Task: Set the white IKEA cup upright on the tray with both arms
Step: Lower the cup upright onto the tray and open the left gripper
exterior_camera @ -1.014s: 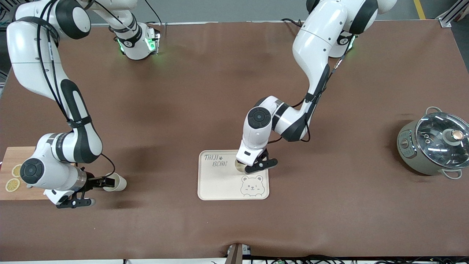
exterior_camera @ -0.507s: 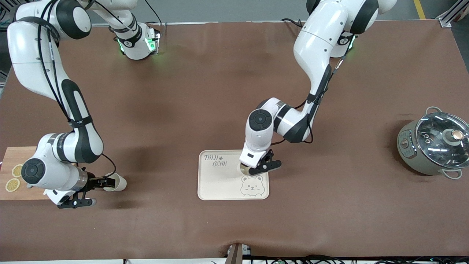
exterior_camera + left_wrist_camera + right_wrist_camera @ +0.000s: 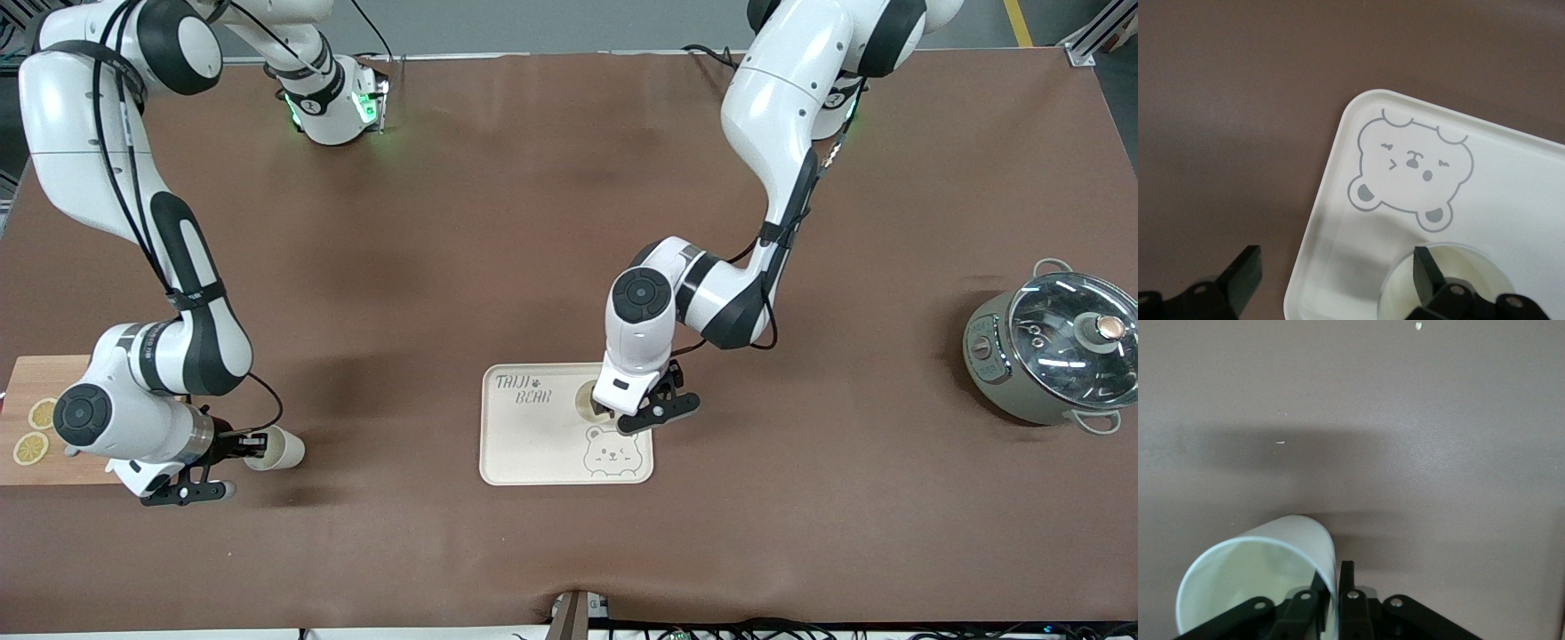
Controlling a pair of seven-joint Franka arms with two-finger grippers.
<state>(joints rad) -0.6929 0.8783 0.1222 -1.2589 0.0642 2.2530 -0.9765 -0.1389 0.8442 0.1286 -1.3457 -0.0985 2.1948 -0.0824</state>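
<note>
On our brown desk (image 3: 498, 249), our left jaws (image 3: 642, 411) stood spread with one finger at the tray's (image 3: 533, 444) upright cup (image 3: 587, 400); our right jaws (image 3: 238, 444) pinched another cup's (image 3: 276, 449) rim.

bare tabletop (image 3: 498, 222) between arms, pot (image 3: 1049, 356) and cutting board (image 3: 36, 444) at ends

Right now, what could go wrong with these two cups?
The left gripper is open with one finger inside the upright cup on the tray; pulling sideways could tip it. The right gripper pinches only the rim of the second cup, lying on its side near the cutting board, so it may slip or swing when lifted.
</note>
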